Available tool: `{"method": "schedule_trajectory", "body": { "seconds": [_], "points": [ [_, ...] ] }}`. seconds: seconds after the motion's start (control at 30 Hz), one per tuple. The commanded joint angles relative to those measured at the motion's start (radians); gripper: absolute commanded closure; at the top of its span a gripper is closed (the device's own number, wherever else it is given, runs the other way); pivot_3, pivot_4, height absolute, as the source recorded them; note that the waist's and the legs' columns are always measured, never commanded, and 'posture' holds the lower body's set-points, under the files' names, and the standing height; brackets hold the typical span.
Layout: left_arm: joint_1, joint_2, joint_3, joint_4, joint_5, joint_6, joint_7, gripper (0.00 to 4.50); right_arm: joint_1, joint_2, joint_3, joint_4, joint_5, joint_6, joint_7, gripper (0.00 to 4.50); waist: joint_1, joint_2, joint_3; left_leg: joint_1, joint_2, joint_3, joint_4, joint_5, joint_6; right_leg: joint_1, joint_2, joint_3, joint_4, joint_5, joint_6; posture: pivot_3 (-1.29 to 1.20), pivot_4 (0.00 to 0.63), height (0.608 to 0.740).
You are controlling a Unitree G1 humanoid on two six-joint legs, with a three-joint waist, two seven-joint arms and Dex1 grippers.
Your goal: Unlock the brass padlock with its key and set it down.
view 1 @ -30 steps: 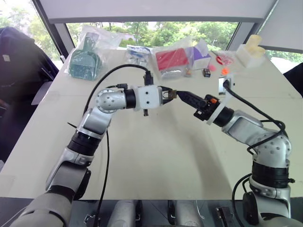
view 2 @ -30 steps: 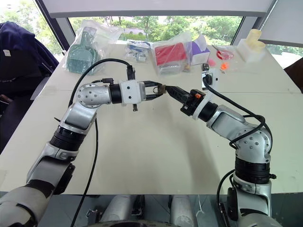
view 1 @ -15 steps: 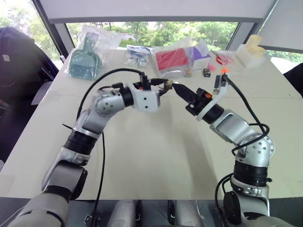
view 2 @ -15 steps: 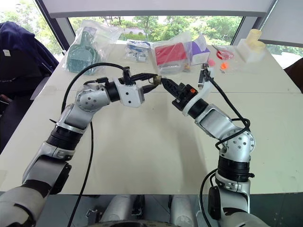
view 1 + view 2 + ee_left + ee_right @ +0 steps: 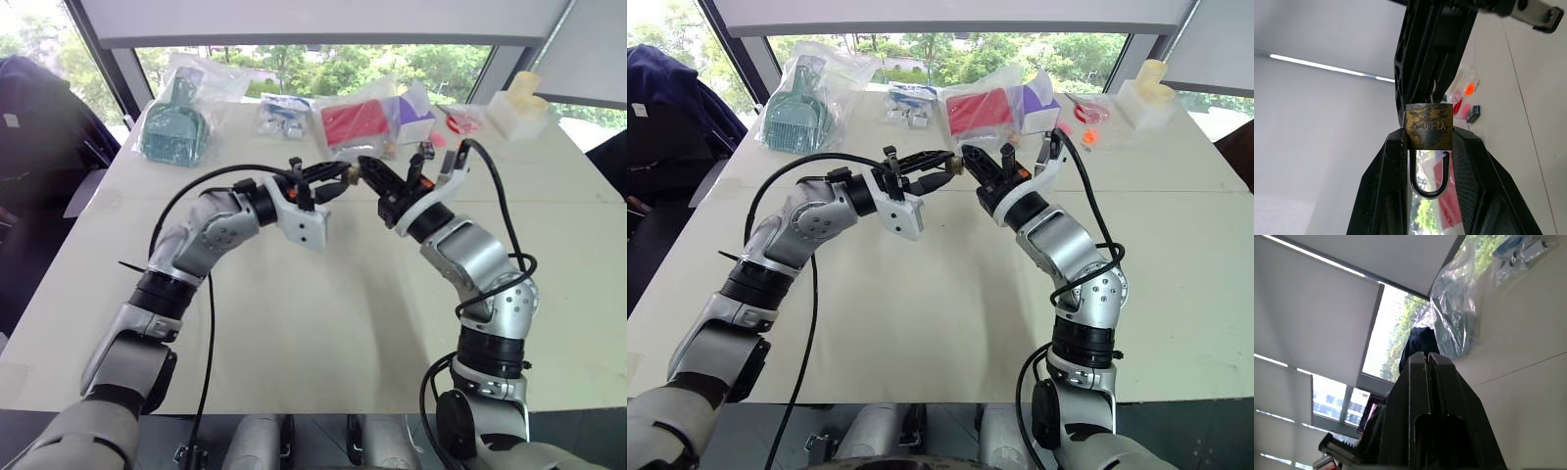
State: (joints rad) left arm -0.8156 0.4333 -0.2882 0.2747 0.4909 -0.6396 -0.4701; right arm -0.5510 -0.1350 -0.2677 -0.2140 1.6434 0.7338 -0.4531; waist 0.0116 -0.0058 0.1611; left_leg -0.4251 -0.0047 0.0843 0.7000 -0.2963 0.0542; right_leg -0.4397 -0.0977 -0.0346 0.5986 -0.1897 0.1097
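The brass padlock [image 5: 1428, 132] is pinched between the fingers of the left gripper [image 5: 345, 175] and is held in the air above the far half of the tabletop [image 5: 323, 323], body outward, with its shackle [image 5: 1429, 176] pointing back toward the wrist. In the left wrist view one leg of the shackle is seen out of the body, so the lock is judged already opened. The right gripper [image 5: 370, 172] is pressed shut and is met tip to tip with the padlock; a sliver of metal is glimpsed at the keyhole end, but whether the key is seated cannot be told. Setting the lock down is judged to be left. Broad bare tabletop is offered beneath and nearer the robot, while the bagged items [image 5: 358, 125] along the far edge lie just beyond the grippers, so little room is left on that side
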Motion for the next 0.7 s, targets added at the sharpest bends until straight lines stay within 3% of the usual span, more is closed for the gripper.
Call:
{"method": "schedule_trajectory", "body": {
  "seconds": [0.03,0.1,0.13,0.3,0.7],
  "points": [
    [-0.053,-0.009,0.002,0.008,-0.155,0.046,-0.112,3.83,0.018,-0.133,0.017,-0.04,-0.18,0.005,0.158,3.9,0.001,0.0,0.0,0.0,0.0,0.0,0.0,0.0,0.0,0.0,0.0,0.0,0.0,0.0,0.0,0.0,0.15,0.74],
    [-0.067,-0.008,0.007,0.033,-0.196,0.072,-0.156,3.83,0.033,-0.213,0.027,-0.06,-0.251,0.007,0.266,3.2,-0.002,0.0,0.0,0.0,0.0,0.0,0.0,0.0,0.0,0.0,0.0,0.0,0.0,0.0,0.0,0.0,0.15,0.74],
    [-0.079,-0.005,0.007,0.045,-0.211,0.074,-0.174,3.83,0.044,-0.267,0.031,-0.069,-0.288,0.016,0.33,2.5,-0.003,0.0,0.0,0.0,0.0,0.001,0.0,0.0,0.001,0.0,0.0,0.0,0.0,0.0,0.0,0.0,0.15,0.74],
    [-0.116,-0.001,0.001,0.091,-0.241,0.059,-0.213,3.83,0.072,-0.422,0.055,-0.068,-0.368,0.078,0.544,0.27,-0.007,0.0,0.0,0.0,0.0,0.001,0.0,-0.001,0.001,0.0,0.0,0.001,-0.001,0.0,0.0,0.0,0.15,0.74],
    [-0.108,-0.015,-0.015,0.079,-0.231,0.019,-0.215,3.83,0.052,-0.372,0.096,-0.071,-0.428,0.106,0.656,0.27,0.002,0.0,0.0,0.0,0.001,0.001,0.0,0.0,0.001,0.0,0.0,0.001,-0.001,0.0,0.0,0.0,0.15,0.74]
  ]
}}
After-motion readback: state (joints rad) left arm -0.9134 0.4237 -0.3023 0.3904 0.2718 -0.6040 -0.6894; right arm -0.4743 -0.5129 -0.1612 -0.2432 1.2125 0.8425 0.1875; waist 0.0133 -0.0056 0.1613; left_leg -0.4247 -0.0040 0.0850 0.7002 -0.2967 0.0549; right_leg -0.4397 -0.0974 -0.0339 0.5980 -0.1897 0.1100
